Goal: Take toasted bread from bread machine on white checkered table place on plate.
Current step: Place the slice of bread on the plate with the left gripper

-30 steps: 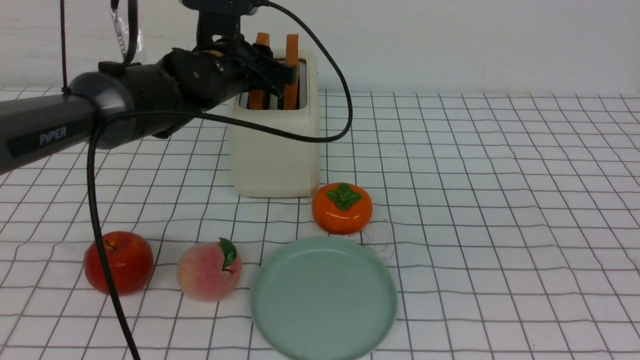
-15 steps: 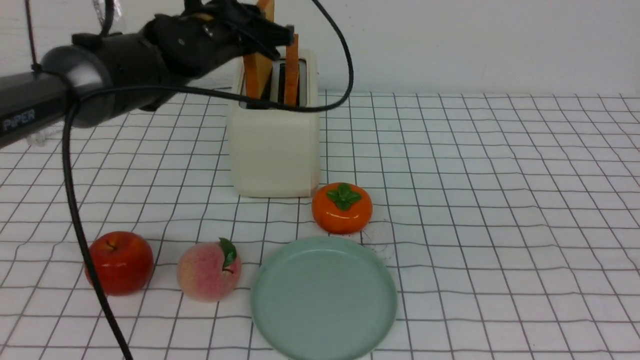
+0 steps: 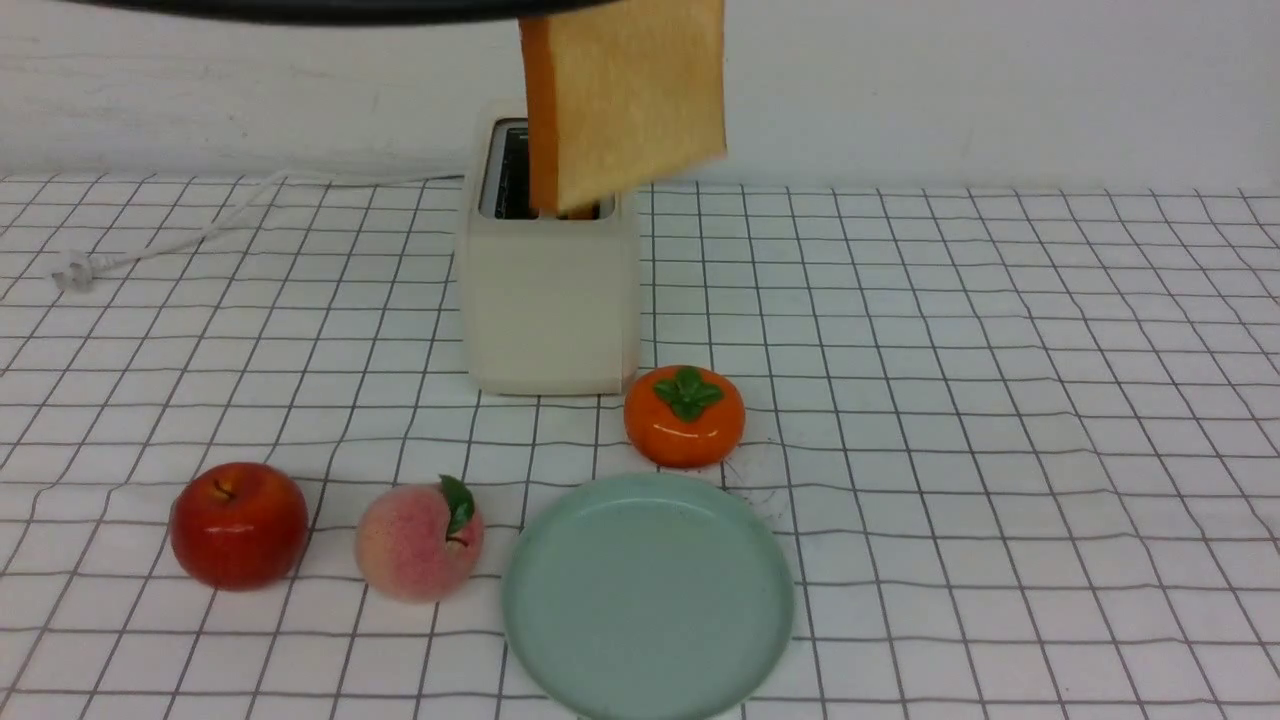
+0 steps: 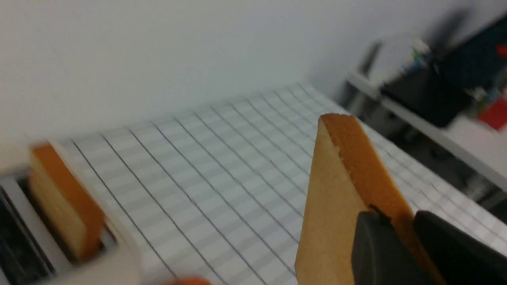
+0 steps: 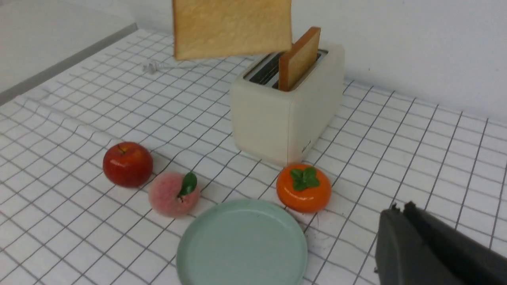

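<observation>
Nearest us, the plate point(image 3: 648, 600) is sitting bare on the counter point(image 3: 1000, 400), and it is crowded in. The peach point(image 3: 418, 540) is just beside its left rim, the persimmon point(image 3: 685, 415) is just beside its far rim, and the apple point(image 3: 238, 525) is lying further left. That is where I'm seeing trouble: a slice coming down off-centre could be clipping the persimmon, or catching the rim and tipping onto the cloth.

Behind the persimmon the toaster point(image 3: 548, 300) is standing with 1 slot empty and the 2nd slice point(image 5: 299, 59) poking up from the other. Above it the held slice point(image 3: 630, 90) is hanging in the air, clear of the slots, its broad face toward us and slightly tilted.

The left fingers point(image 4: 376, 245) are pinching it across the crust near 1 end. That hold looks weak against twist, so the slice may be swinging or slipping out on the way over.

The left arm point(image 3: 300, 8) is showing only as a dark band along the top of the front view, reaching in high, its wrist out of frame. The right fingers point(image 5: 420, 245) are hovering off to the side, looking pressed together and carrying nothing.
</observation>
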Controlling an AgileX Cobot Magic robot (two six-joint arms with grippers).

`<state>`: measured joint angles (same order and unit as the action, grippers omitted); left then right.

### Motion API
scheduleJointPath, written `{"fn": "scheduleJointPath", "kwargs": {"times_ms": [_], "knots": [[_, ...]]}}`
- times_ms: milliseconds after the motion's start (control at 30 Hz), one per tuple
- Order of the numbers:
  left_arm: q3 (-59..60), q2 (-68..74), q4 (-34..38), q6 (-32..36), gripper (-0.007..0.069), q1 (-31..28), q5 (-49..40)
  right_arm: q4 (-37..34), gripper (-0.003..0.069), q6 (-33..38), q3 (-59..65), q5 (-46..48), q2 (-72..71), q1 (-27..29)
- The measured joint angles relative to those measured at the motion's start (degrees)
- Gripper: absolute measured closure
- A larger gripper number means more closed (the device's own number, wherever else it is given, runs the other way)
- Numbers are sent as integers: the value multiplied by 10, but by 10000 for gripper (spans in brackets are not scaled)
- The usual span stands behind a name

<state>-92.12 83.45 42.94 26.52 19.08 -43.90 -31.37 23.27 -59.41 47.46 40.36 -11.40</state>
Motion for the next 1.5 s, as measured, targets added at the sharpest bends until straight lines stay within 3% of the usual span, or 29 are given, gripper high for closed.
{"fn": "scheduleJointPath", "kwargs": {"times_ms": [67,133,400,633,933,1100,1200,1233,1267,1300,1500], "knots": [[32,-2,-5,-37,536,0,-95,0,659,0,0,29,-6,0],[93,-1,1,-40,536,0,-109,-2,659,0,0,54,-15,0],[274,34,127,56,536,0,12,-24,659,-8,0,111,-34,0],[285,116,221,118,536,0,15,-2,659,-73,-1,240,-34,0],[285,180,245,147,531,0,35,15,659,-86,-1,251,-56,0],[285,188,234,152,391,0,35,15,659,-86,-1,251,-61,0],[285,188,224,176,153,0,40,15,659,-86,-1,251,-61,0],[285,187,223,176,140,0,40,15,659,-86,-1,251,-61,0],[285,179,215,182,44,0,53,16,658,-86,-1,251,-61,0],[285,171,209,182,5,0,61,16,657,-86,-1,251,-61,0],[286,91,170,185,-39,0,128,30,655,-86,-1,251,-61,0]]}}
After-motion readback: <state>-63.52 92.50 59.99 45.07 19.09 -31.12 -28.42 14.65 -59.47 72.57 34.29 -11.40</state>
